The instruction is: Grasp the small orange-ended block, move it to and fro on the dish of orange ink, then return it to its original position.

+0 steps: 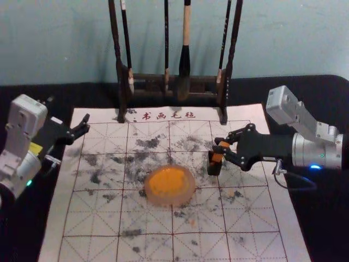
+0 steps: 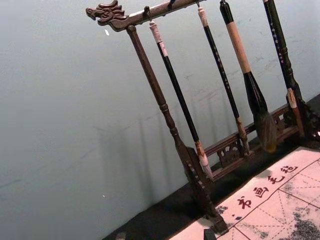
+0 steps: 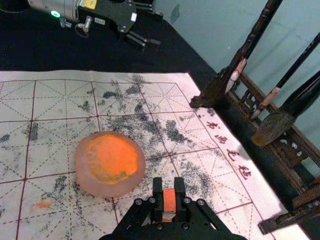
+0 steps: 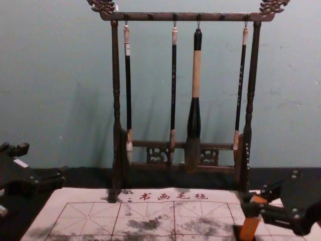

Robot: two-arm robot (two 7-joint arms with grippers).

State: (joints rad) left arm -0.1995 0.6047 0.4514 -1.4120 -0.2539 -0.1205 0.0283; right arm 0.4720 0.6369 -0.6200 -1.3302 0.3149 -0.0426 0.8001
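Block: one small orange-ended block (image 4: pixel 249 228), gripped toward its upper part, leaning slightly in the chest view; it is to the right of the dish and apart from it (whether its foot meets the mat, I cannot tell).
Right pincer (image 1: pixel 221 148): one, reaching in from the right over the mat, narrowed on the block – a finger pressed to each of two sides, the orange top showing between them in its wrist view.
Left pincer (image 1: pixel 84 124): one, parked by the mat's far left corner, its two fingers spread wide with nothing between them.
Dish: one round, pale-rimmed dish (image 1: pixel 188 197), lying near the middle of the mat, with one pool of orange ink (image 1: pixel 167 181) in it.
Calligraphy mat: one felt sheet (image 1: pixel 262 204), gridded in red, with four red characters (image 4: pixel 173 196) along its far edge, many grey-black ink blotches, and a small orange smear (image 1: pixel 192 222) nearer the robot than the dish.
Brush rack: one dark wooden rack (image 4: pixel 185 16) on two posts, two carved dragon heads (image 4: pixel 275 6) ending its top bar.
Brushes: four, all hanging – three slim ones (image 4: pixel 128 90) and one thick brush (image 4: pixel 194 120) (pale band on its handle), second from the right.
Counter: one, black-covered (image 1: pixel 322 224), under the mat.
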